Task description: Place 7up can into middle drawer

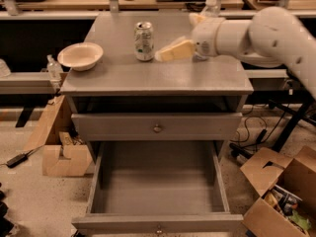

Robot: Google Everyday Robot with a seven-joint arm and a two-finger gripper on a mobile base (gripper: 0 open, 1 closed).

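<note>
The 7up can (144, 41) stands upright on the grey cabinet top (148, 75), towards the back centre. My gripper (174, 51) reaches in from the right on the white arm (256, 33), low over the top and just right of the can, not touching it. The middle drawer (158, 220) is pulled wide open below, its grey inside bare, with a small knob on its front edge.
A cream bowl (80, 56) sits on the top's left edge. A clear water bottle (211, 5) stands at the back right, partly behind the arm. The drawer above (157, 127) is closed. Cardboard boxes lie on the floor at the left (61, 154) and right (284, 196).
</note>
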